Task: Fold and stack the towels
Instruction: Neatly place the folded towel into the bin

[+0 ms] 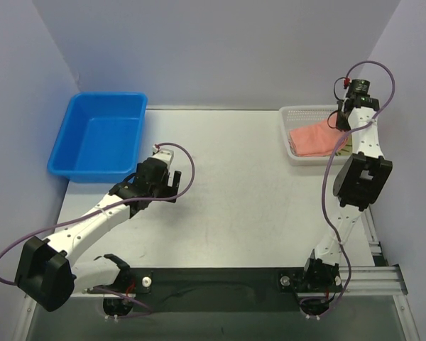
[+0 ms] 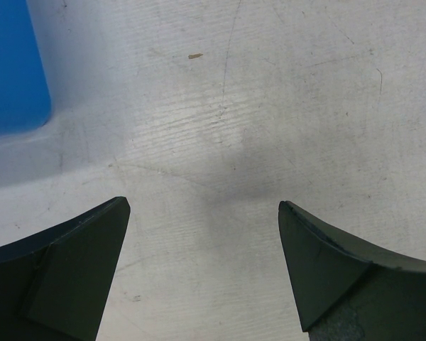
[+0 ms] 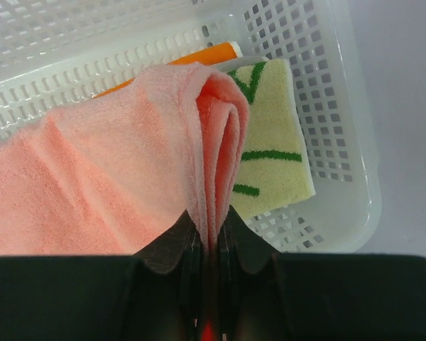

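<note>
The right pincer (image 3: 211, 231) was clamped together on a bunched fold of the salmon-pink towel (image 3: 92, 177). The cloth rose from between the tips as a narrow doubled ridge and spread away to the left. This towel lay in the white perforated basket (image 3: 341, 142), draped over the other cloths there. Just right of the ridge, a pale green towel (image 3: 280, 135) with dark-green lines lay flat in the basket. Behind it, the edge of an orange towel (image 3: 202, 55) showed from under the pink one. In the overhead view the basket stood at the far right of the surface (image 1: 248, 206), with the right arm (image 1: 362, 177) bent over it.

The left pincer (image 2: 204, 213) had its fingers spread wide apart, held nothing, and was poised over bare surface. A blue bin (image 1: 99, 135) stood at the far left, near the left pincer, and its corner appeared in the left wrist view.
</note>
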You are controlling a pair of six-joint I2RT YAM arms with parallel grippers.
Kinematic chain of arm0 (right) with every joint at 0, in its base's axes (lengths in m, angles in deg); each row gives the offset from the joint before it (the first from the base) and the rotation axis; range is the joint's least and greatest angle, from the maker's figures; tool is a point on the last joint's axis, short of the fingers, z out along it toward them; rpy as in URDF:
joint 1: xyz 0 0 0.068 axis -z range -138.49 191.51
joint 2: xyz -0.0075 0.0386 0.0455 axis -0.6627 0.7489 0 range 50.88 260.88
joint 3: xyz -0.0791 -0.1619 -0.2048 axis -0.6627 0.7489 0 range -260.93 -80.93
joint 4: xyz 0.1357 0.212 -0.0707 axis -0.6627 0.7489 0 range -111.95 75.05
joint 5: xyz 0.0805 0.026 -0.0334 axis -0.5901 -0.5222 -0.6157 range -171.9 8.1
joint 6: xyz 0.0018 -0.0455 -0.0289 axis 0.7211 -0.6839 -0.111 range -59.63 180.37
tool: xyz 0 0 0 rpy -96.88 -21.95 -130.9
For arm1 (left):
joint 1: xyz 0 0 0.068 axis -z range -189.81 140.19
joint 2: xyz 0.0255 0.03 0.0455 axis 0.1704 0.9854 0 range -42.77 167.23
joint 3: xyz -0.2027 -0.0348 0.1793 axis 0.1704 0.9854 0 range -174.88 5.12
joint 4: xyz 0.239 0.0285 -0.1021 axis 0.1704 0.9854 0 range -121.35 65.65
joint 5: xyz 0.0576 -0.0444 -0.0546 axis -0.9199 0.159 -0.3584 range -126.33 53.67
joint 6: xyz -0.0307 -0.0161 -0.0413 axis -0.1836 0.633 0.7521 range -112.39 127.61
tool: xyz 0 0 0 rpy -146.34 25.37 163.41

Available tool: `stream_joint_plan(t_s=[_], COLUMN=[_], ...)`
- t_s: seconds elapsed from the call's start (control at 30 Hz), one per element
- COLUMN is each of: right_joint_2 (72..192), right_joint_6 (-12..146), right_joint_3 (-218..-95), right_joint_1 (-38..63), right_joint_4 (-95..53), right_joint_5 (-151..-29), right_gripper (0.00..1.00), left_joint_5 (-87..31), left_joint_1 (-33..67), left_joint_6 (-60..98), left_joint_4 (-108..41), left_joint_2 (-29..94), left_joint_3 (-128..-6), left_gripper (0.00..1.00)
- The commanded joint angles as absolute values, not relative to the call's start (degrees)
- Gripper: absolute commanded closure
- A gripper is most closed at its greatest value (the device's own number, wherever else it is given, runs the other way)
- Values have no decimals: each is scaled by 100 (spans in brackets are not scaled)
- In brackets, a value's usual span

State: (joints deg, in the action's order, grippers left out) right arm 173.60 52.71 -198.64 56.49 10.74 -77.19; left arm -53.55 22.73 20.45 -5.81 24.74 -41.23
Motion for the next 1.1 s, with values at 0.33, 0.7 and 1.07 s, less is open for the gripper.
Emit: stream_joint_plan(t_s=[0.33,0.7,1.07], right_joint_2=[17595,17701,17788], right_joint_6=[5167,5176,5246], right_joint_3=[-19765,-19765,-19800], right_joint_1=[5689,5698,5689], right_joint_4=[925,723,573], right_joint_5=[-7039,-6582,-6511], right_gripper=[94,85,58], left_joint_5=[-5330,-5312,-5312], left_joint_1=[2271,2271,2262], left_joint_6=[1991,1992,1992], left_joint_4=[-639,-648,-648], left_joint_2=[2535,2579,2596], left_joint_3=[-4269,-4260,-4261], left_gripper=[3,3,3])
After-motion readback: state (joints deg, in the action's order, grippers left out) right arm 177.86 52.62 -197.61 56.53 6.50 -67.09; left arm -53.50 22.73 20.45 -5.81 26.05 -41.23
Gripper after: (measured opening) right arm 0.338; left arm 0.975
